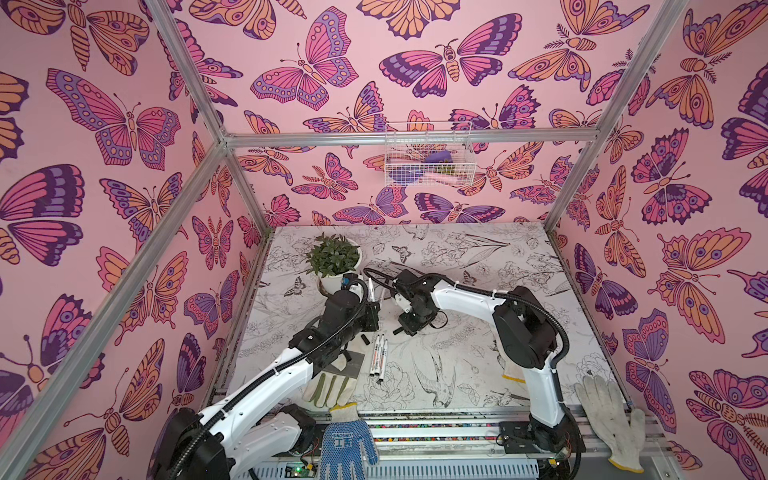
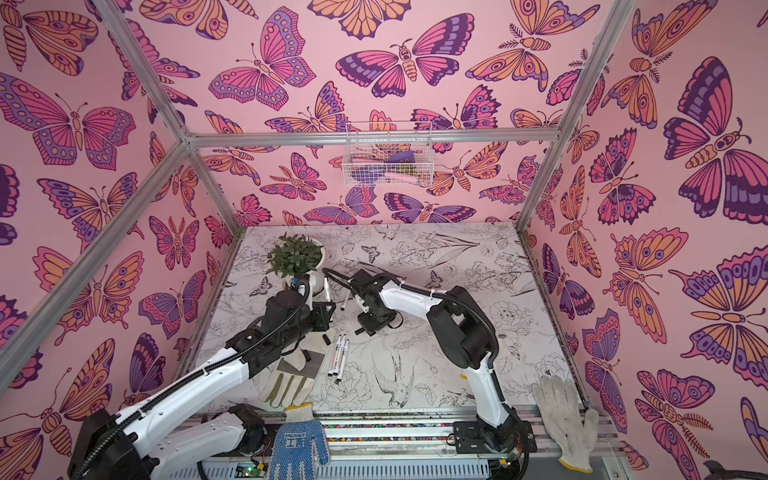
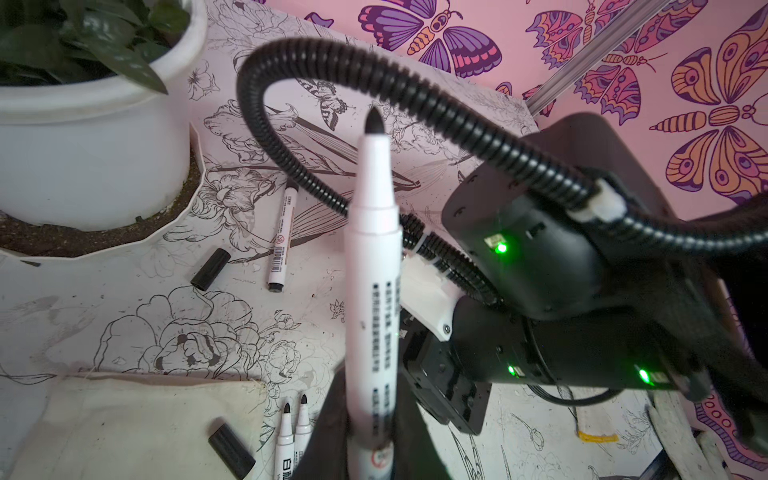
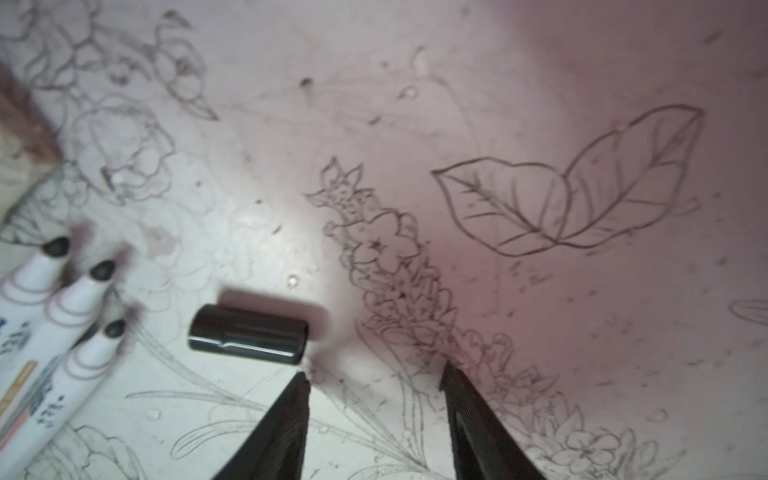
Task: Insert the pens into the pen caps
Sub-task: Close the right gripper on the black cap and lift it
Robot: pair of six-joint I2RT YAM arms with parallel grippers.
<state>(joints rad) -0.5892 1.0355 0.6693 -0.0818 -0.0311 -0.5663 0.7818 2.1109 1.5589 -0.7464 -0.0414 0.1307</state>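
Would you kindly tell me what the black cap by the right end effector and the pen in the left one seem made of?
Cap: probably hard glossy plastic; light streaks along its side. Pen: likely smooth white plastic with printed text; tip looks matte, felt-like.

Both top views reach me evenly, softly lit, shadows faint on the white line-drawn floral tabletop and the pink butterfly-print walls bowing outward toward the edges. My left wrist view is crisp mid-frame, though the slim white marker pen with a dark tip softens at six o'clock. My right wrist view is blurred throughout, pink-tinted toward two o'clock, the small black plastic cylindrical cap casting a fuzzy shadow toward one o'clock.
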